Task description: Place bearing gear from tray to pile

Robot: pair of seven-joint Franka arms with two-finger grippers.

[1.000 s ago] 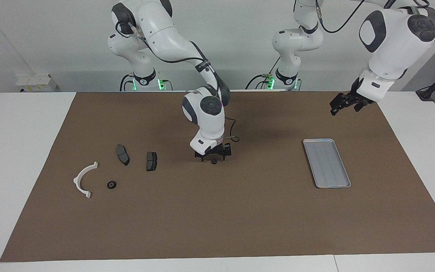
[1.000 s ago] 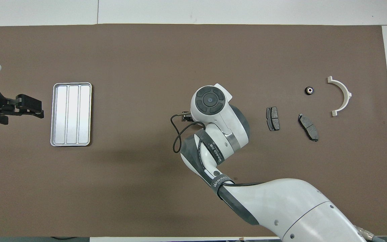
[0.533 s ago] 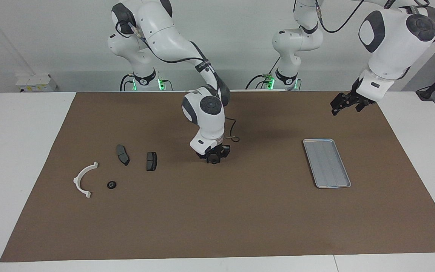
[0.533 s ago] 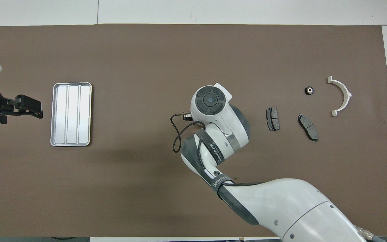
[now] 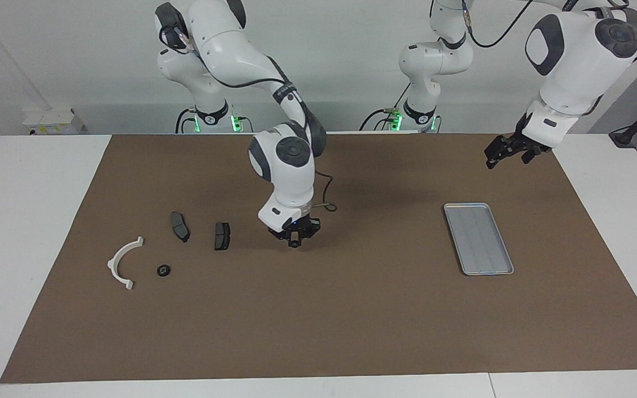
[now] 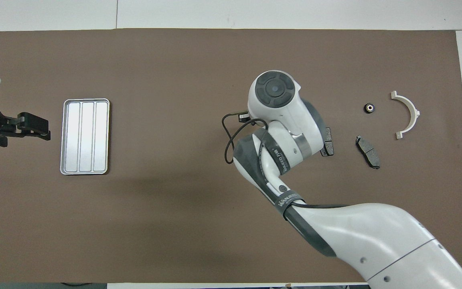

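Note:
My right gripper (image 5: 294,239) is shut on a small black bearing gear (image 5: 294,243) and holds it just above the mat, over the spot beside the nearer brake pad (image 5: 222,235). In the overhead view the right wrist hides the gripper and the gear. The pile lies toward the right arm's end: a white half-ring bracket (image 5: 122,261), two dark brake pads (image 5: 179,225) and another bearing gear (image 5: 163,270). The silver tray (image 5: 479,239) holds nothing. My left gripper (image 5: 490,161) waits open in the air beside the tray, toward the left arm's end.
A brown mat (image 5: 318,320) covers the table. In the overhead view the tray (image 6: 85,136), the bracket (image 6: 407,114), one brake pad (image 6: 367,151) and the lying gear (image 6: 369,107) show; the other pad (image 6: 328,141) is partly under the right wrist.
The right gripper closed on the bearing gear on the mat, lifted it slightly and moved it toward the pile. The left arm barely moved.

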